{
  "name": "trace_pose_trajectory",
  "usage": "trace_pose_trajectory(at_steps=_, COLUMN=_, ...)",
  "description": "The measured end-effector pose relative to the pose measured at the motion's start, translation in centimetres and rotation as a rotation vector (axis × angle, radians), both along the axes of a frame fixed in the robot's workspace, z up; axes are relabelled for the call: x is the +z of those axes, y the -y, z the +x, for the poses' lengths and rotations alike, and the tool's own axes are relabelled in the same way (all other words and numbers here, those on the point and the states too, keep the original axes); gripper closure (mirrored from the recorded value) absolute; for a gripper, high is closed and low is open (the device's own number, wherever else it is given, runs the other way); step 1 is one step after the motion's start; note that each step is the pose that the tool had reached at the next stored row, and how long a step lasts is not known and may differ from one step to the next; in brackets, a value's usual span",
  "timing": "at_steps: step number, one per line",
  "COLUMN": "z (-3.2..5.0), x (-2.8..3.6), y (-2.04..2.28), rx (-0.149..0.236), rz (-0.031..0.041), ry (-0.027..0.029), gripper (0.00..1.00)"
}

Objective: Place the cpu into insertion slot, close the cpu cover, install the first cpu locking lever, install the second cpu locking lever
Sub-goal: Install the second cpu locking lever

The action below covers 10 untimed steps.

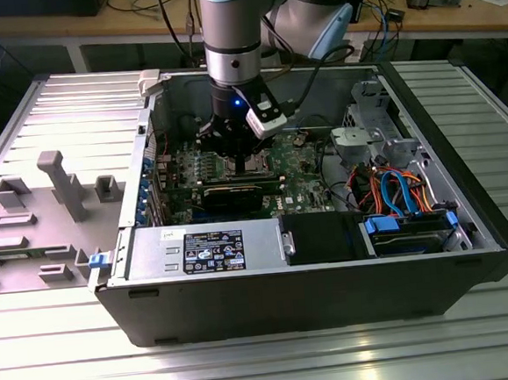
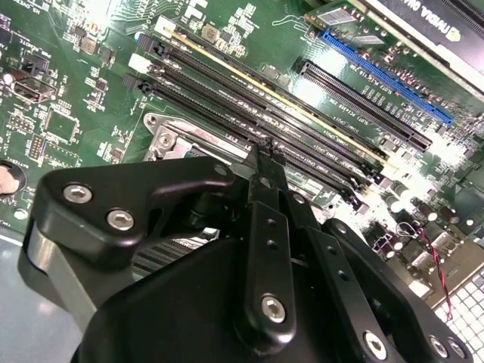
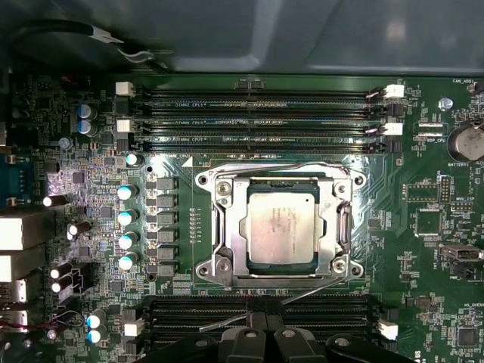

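The hand [image 2: 266, 155] hung low over the green circuit board [image 3: 423, 227], its black fingers [image 2: 265, 227] pressed together to a thin tip with nothing between them; in the first wrist view the hand's black knuckles [image 3: 261, 344] sat just beside the near row of long black memory slots [image 3: 257, 308]. Just past that row lay the insertion slot [image 3: 344, 227], and the cpu [image 3: 281, 227] sat flat inside it, silver-grey top up. The cpu cover [image 3: 234, 227] lay down around the chip, its cut-out centre framing the metal top. A thin wire lever [image 3: 318, 286] slanted out over the near memory slots from a near corner of the socket and another lever [image 3: 272, 165] ran along its far edge; whether the far one was hooked could not be told. Beyond the socket stood a second row of memory slots [image 3: 257, 117], and then the grey wall of the computer case [image 3: 265, 38]. In the exterior view the arm [image 1: 231, 33] reached straight down into the open computer case [image 1: 315, 291], which stood on a ribbed metal tabletop [image 1: 250, 366], with grey plastic fixtures [image 1: 60, 183] well apart on the exterior view's left.
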<state>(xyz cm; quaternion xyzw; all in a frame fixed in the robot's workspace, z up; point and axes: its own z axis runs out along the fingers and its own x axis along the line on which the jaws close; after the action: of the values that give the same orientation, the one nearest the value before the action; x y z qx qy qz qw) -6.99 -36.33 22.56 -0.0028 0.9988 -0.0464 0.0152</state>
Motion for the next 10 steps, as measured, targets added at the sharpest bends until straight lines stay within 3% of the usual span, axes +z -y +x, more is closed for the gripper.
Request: trace_pose_trajectory(at_steps=10, z=0.00, x=-0.03, y=0.00, rx=0.000, rz=0.0000, ry=0.0000, gripper=0.89)
